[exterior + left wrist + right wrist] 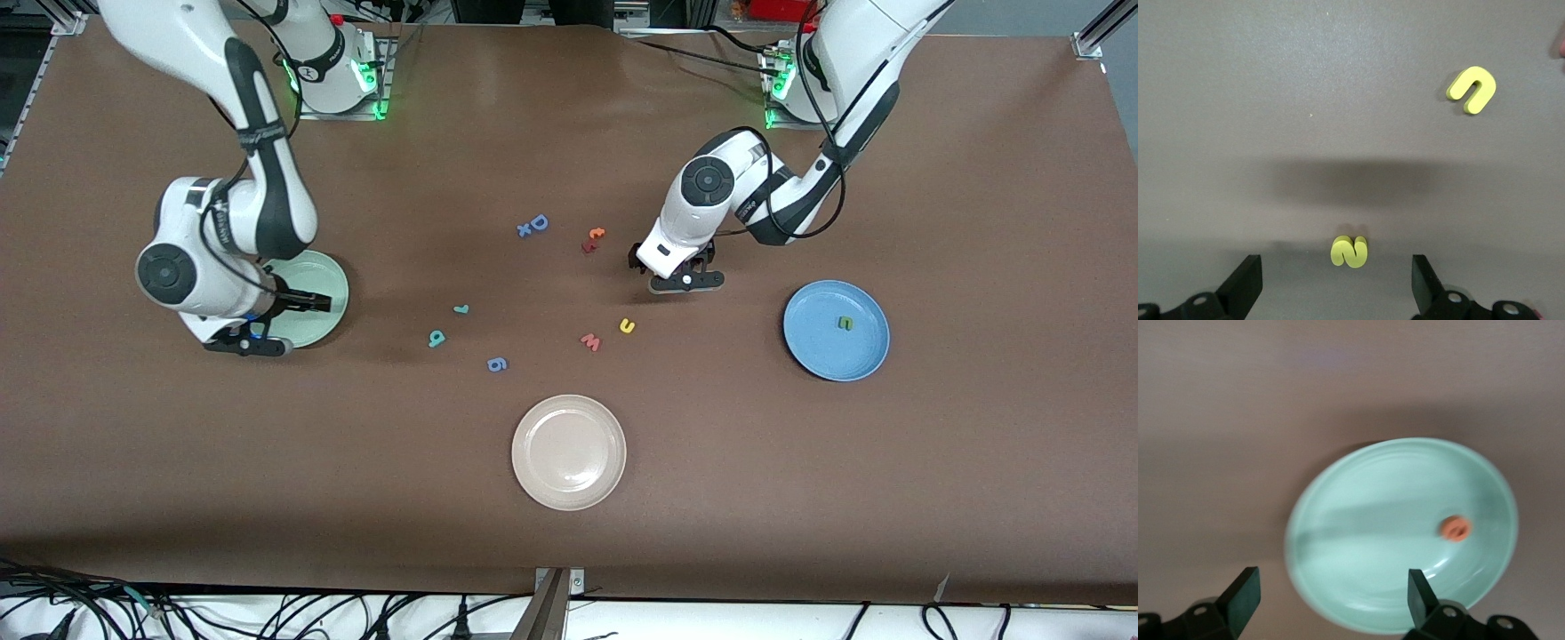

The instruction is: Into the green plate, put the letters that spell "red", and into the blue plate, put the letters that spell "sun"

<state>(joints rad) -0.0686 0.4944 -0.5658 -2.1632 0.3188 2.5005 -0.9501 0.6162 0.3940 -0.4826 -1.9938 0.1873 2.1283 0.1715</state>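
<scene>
My right gripper (305,301) (1328,593) hangs open and empty over the green plate (334,274) (1391,487). The orange "e" (1455,528) lies in that plate. My left gripper (677,269) (1337,280) is open just above the table, with the yellow "s" (1349,251) lying between its fingers, untouched. The yellow "u" (627,326) (1471,89) lies nearer the front camera than that gripper. The blue plate (813,356) holds the green "n" (845,324). The teal "r" (460,309) and teal "d" (436,338) lie on the table between the two plates.
A beige plate (569,452) sits near the front edge. Loose letters lie mid-table: a pink "w" (590,341), a blue "g" (497,364), a blue "D" (539,222) with a small "x" (524,230), and two small orange-red letters (594,238).
</scene>
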